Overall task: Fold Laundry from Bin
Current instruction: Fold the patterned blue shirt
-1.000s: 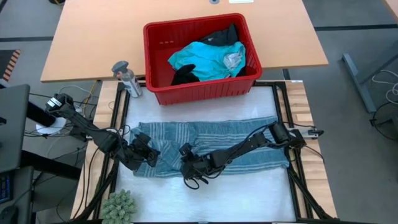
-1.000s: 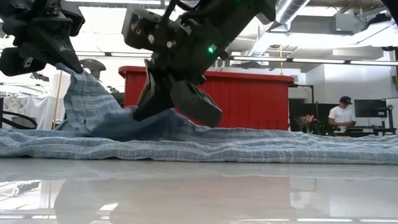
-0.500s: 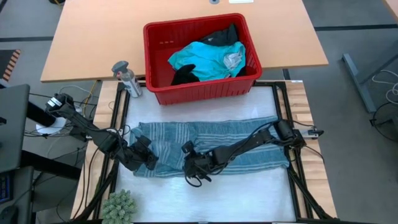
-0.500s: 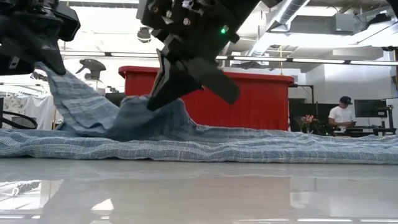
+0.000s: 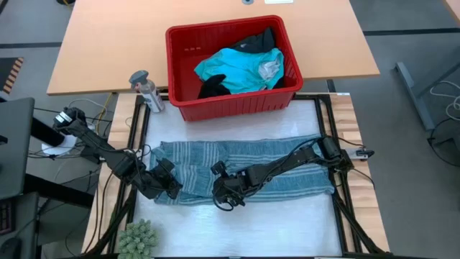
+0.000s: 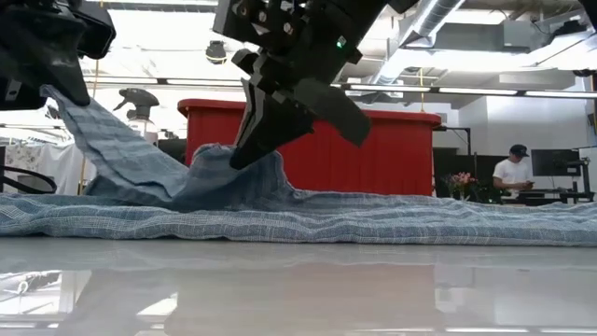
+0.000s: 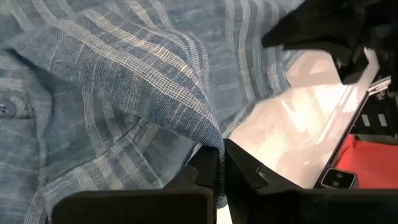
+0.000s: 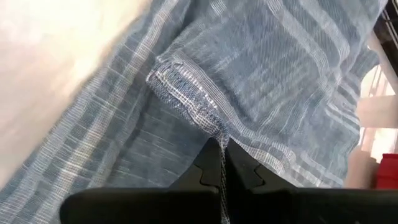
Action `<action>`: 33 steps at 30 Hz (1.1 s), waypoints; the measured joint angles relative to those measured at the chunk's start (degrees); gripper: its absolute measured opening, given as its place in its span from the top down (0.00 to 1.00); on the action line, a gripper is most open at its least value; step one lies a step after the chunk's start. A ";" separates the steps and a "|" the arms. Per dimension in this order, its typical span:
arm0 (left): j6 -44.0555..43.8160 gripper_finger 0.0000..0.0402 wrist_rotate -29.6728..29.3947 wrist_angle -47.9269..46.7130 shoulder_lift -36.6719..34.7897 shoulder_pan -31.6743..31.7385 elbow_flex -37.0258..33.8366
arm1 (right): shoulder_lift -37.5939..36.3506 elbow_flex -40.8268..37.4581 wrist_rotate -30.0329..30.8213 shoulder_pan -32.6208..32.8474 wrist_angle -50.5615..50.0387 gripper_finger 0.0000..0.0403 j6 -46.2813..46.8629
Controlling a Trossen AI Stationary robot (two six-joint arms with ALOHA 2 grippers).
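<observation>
The blue-grey striped garment of the laundry lies spread lengthwise on the white mat, with its near-left part raised. My left gripper is shut on the garment's left near edge. My right gripper is shut on the near hem, a little to its right. The red bin stands at the mat's far edge. It holds a turquoise garment and black ones. My left gripper pinches a folded edge of the striped cloth between its two fingers, coming from above. The held part is lifted clear. The cloth slopes from it down to the mat, drawn fairly taut. My right gripper pinches the garment's stitched hem between its two fingers, slanting down from above. It holds the hem up in a small peak above the mat. Loose threads hang at the fingers; the right part of the garment lies flat.
A grey spray bottle stands left of the bin. A small green plant sits at the mat's near left corner. The bare white mat runs along the near side. A person stands far off in the room behind.
Both grippers have gone up a little while staying shut on the cloth. The garment's near-left edge has risen into two taller peaks, while its right part has stayed flat on the mat. My right gripper has also tipped to a slightly steeper slant.
</observation>
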 joint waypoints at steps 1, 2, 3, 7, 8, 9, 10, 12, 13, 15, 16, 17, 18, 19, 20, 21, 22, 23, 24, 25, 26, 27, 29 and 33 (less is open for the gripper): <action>0.12 1.00 0.33 0.08 -0.21 0.00 0.00 | 0.00 0.00 -0.04 -0.18 -0.16 0.94 -0.43; 0.13 1.00 0.57 0.10 -0.53 0.00 0.00 | -0.03 0.00 -0.02 -0.20 -0.41 0.94 -0.76; 0.14 1.00 0.77 0.12 -0.82 -0.02 0.00 | -0.25 0.00 -0.03 -0.27 -0.73 0.94 -0.76; 0.27 1.00 1.56 0.25 -1.24 -1.02 0.00 | -0.39 0.00 -2.20 -0.68 -1.71 0.94 -0.50; 0.36 1.00 1.53 0.36 -1.29 -1.43 0.00 | -0.39 0.00 -2.53 -0.68 -1.84 0.94 -0.52; 0.35 1.00 1.51 0.34 -1.29 -1.80 0.00 | -0.39 0.00 -2.66 -0.66 -1.91 0.94 -0.53; 0.31 1.00 1.40 0.10 -1.22 -2.21 0.00 | -0.39 0.00 -2.71 -0.64 -1.90 0.94 -0.54; -0.06 1.00 0.84 -0.20 -0.75 -2.81 0.00 | -0.39 0.00 -3.53 -0.64 -1.98 0.94 -0.52; -0.08 1.00 0.74 -0.22 -0.40 -2.88 -0.03 | -0.39 0.00 -4.29 -0.74 -2.12 0.94 -0.50; -0.10 1.00 0.73 -0.34 0.29 -2.85 -0.37 | -0.39 0.00 -5.55 -0.87 -2.36 0.94 -0.49; -0.11 1.00 0.70 -0.21 0.58 -2.84 -0.67 | -0.39 0.00 -5.87 -0.91 -2.40 0.94 -0.51; -0.12 1.00 0.70 -0.10 0.88 -2.84 -1.04 | -0.39 0.00 -5.95 -0.96 -2.40 0.94 -0.50; -0.25 1.00 0.68 -0.13 1.22 -2.84 -1.36 | -0.39 0.00 -5.95 -1.02 -2.41 0.94 -0.50; -0.56 1.00 0.69 -0.06 1.55 -2.84 -1.74 | -0.39 0.00 -5.99 -1.12 -2.60 0.94 -0.50; -0.89 1.00 0.67 -0.07 1.90 -2.84 -2.04 | -0.39 0.00 -5.99 -1.34 -2.95 0.94 -0.47; -1.03 1.00 0.70 -0.08 2.24 -2.84 -2.19 | -0.39 0.00 -5.99 -1.40 -3.43 0.94 -0.26; -1.05 1.00 0.77 -0.02 2.57 -2.84 -2.28 | -0.39 -0.07 -6.01 -1.64 -3.72 0.94 0.18; -1.09 1.00 1.01 0.08 2.88 -2.84 -2.32 | -0.39 -0.27 -6.22 -1.79 -3.83 0.94 0.67; -1.13 1.00 1.25 0.14 3.18 -2.84 -2.34 | -0.39 -0.56 -6.88 -2.02 -3.88 0.94 1.00; -1.13 1.00 1.36 0.14 3.40 -2.84 -2.34 | -0.39 -0.84 -7.72 -2.22 -3.89 0.94 1.34; -1.14 1.00 1.40 0.13 3.64 -2.84 -2.34 | -0.36 -0.92 -8.16 -2.39 -4.17 0.94 1.65; -1.13 1.00 1.45 0.30 3.74 -2.84 -2.34 | -0.31 -0.92 -8.78 -2.48 -4.35 0.94 1.91; -0.97 1.00 1.63 0.35 3.78 -2.84 -2.34 | -0.31 -0.92 -9.26 -2.69 -4.36 0.94 2.04; -0.86 1.00 1.29 0.45 3.78 -2.84 -2.34 | -0.31 -0.92 -10.22 -2.87 -3.97 0.94 2.03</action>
